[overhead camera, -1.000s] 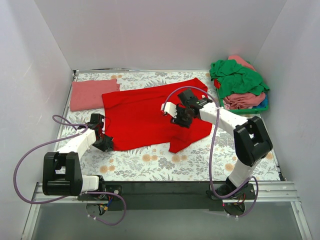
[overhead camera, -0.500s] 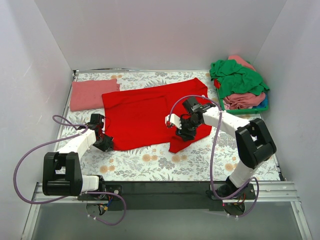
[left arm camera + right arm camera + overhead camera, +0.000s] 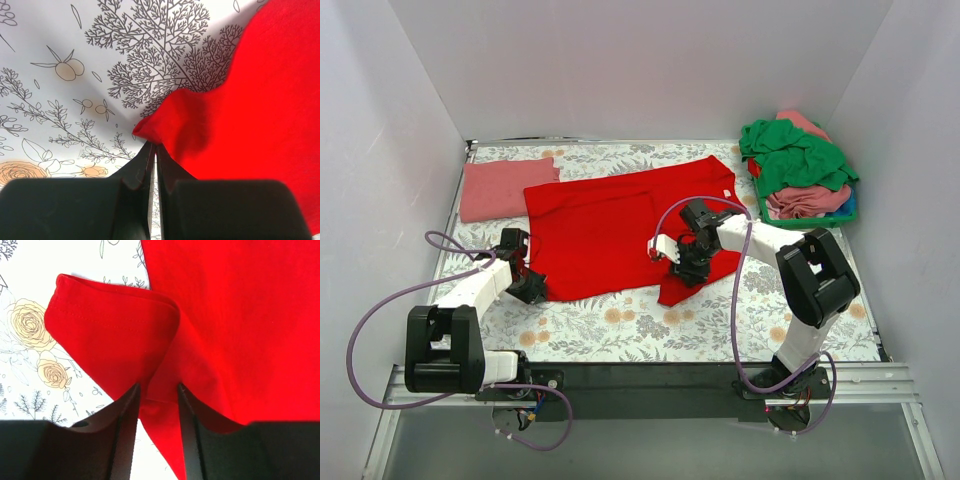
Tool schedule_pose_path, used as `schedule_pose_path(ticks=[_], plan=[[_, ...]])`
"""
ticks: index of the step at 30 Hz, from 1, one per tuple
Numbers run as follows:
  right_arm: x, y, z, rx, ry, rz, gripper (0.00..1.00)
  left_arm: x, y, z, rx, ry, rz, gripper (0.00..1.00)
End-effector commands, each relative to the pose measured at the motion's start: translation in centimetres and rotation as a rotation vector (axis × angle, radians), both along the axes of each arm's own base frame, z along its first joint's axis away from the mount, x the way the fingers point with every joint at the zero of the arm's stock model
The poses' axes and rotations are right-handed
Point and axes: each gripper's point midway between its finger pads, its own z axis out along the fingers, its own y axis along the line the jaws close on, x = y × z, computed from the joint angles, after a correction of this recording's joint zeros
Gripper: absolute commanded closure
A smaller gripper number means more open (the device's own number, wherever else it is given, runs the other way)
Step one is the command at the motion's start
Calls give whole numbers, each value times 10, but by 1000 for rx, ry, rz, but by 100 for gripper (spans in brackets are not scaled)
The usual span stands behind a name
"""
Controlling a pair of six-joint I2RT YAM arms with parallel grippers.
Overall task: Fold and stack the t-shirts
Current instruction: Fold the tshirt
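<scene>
The red tee (image 3: 610, 225) lies spread, mostly flat, across the middle of the tablecloth (image 3: 620, 320), its long side running left to right. The left arm has hold of its near edge and the right is closing on it, which looks like the grip for a fold away from the robot.

The left gripper (image 3: 525, 285) sits low at the near-left corner. In its wrist view the fingers are pressed together with the tip of the red corner nipped between them (image 3: 152, 147), and the cloth puckers up towards them – a sign the corner is lifted a little off the table.

The right gripper (image 3: 685, 262) is at the near-right part of the tee, just beside the piece that juts towards the robot. Its wrist view shows the fingers a little apart with a ridge of red cloth lying between them (image 3: 157, 387), not yet caught. A flap (image 3: 110, 330) with a stitched hem curls over to the left of the fingers, so this side is already doubled on itself. I judge it to be closing for a pinch on that fold, though the contact itself is hidden.

Once both near corners are held, the likely next step is to carry the edge over – evenly, or the cloth will skew.

A salmon tee (image 3: 500, 188) lies folded at the far left, touching the red one, probably the start of the stack. The pile (image 3: 800, 165) of unfolded tees, green on top, waits at the far right.
</scene>
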Motion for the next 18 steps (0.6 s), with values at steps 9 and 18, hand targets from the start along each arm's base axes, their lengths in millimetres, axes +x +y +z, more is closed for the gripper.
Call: schedule_pose_path(ticks=[9,18], plan=[[11,2,20,14,-83,-10,99,4,-1,9,-4,-37,0,100],[-1,-13,58,50,-167,-16,99,2,0,12,0,-40,-4,100]])
